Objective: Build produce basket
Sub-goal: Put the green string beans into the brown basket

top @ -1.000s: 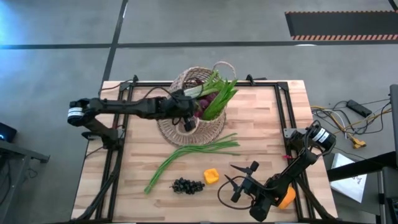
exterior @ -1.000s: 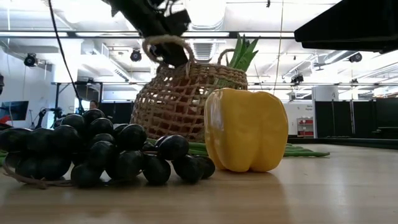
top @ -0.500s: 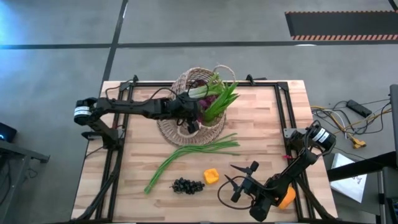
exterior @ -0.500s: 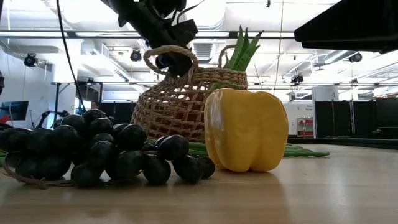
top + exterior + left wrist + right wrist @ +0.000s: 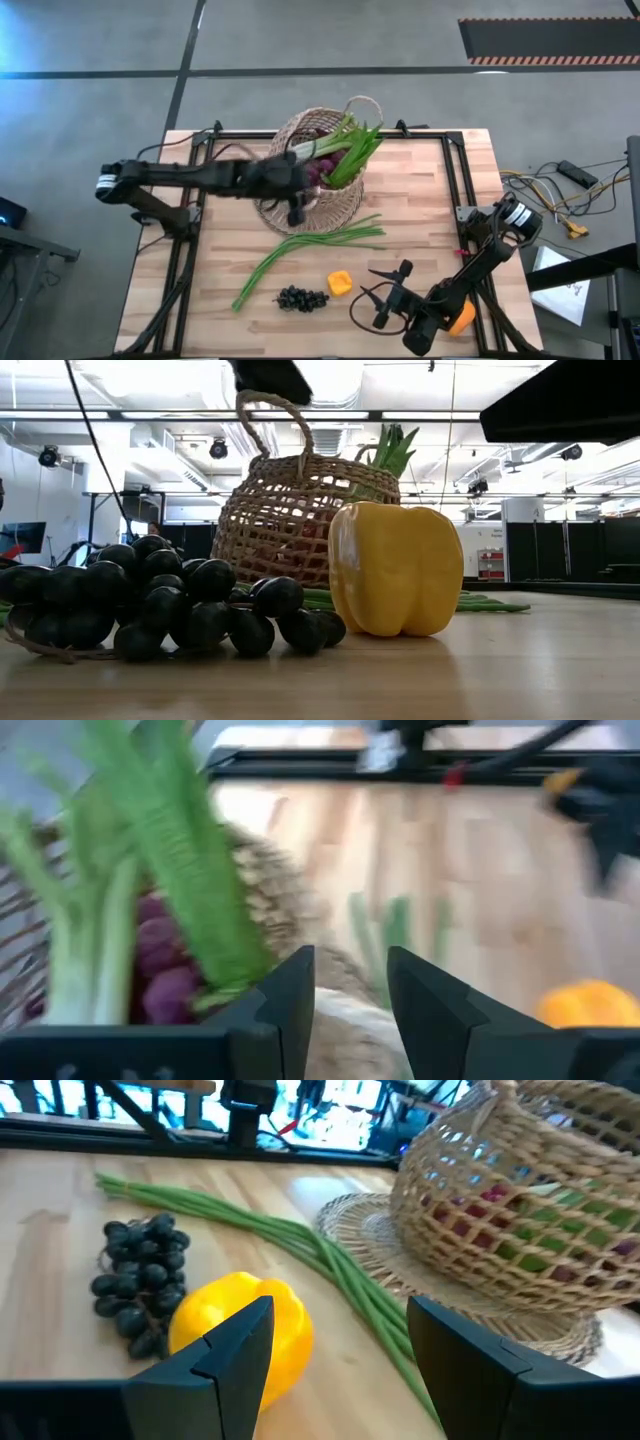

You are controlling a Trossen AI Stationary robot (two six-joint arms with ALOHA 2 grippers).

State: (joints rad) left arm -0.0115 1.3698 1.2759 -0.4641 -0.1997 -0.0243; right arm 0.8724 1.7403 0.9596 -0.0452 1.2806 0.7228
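Note:
The tan wicker basket (image 5: pixel 338 205) stands on its flat base at the table's far middle. It holds a leek and leafy greens (image 5: pixel 347 150) and purple produce (image 5: pixel 322 172). My left gripper (image 5: pixel 295 207) is over the basket's near-left rim, part open above its near loop handle (image 5: pixel 272 410). Long green onions (image 5: pixel 315 243), a yellow pepper (image 5: pixel 340 283) and black grapes (image 5: pixel 301 297) lie on the table in front. My right gripper (image 5: pixel 385 296) is open and empty at the near right, facing the pepper (image 5: pixel 240 1325). My left gripper has nothing between its two fingers, coming from above and from the table's left. In the low view the handle stands upright below the gripper, and the basket's base (image 5: pixel 300 575) stays on the table.
An orange (image 5: pixel 462 318) lies under my right arm at the near right corner. Black frame rails (image 5: pixel 455 175) run along the table's edges. Bare wood shows at the right and at the near left.
My left gripper has gone up and a little toward the table's left and near edge. The basket's near handle, which was lower a second ago, now stands upright under it. The basket stays on the table.

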